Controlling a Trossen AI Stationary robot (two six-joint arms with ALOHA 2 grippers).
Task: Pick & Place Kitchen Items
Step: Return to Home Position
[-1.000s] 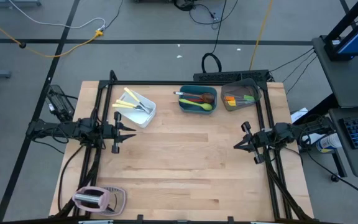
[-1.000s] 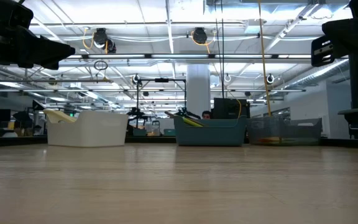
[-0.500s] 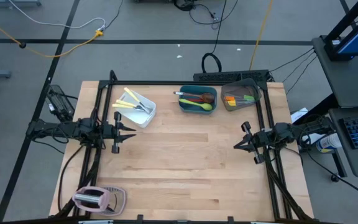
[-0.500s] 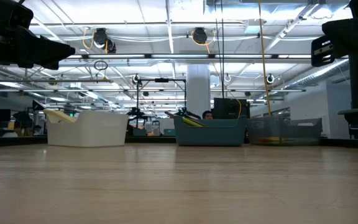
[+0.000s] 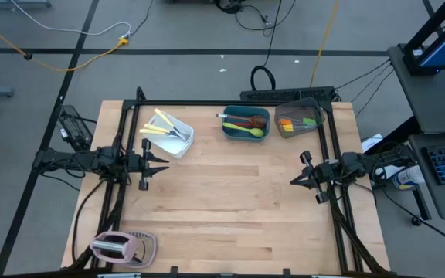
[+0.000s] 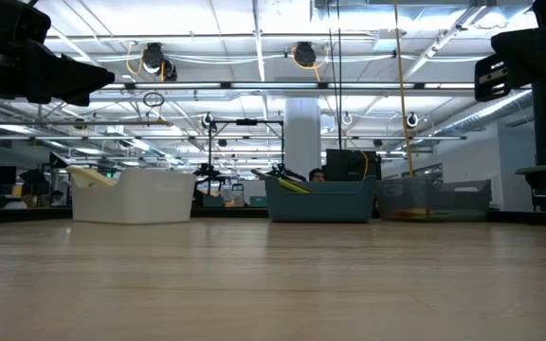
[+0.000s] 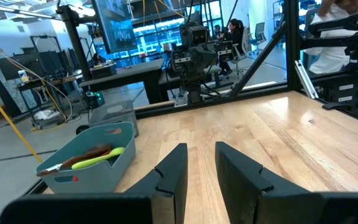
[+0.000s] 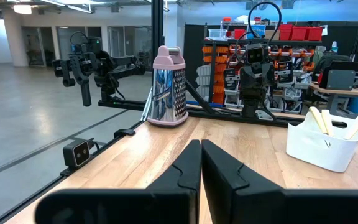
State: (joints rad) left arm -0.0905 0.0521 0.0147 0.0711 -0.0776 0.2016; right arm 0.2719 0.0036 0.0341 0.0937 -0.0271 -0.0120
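hovering | left hand (image 7: 201,150) apart | right hand (image 8: 201,145) together | grey tub (image 6: 439,199) contents unclear

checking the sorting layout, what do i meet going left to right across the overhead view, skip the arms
pinkish box grater → white tub → teal tub → smoky-grey tub
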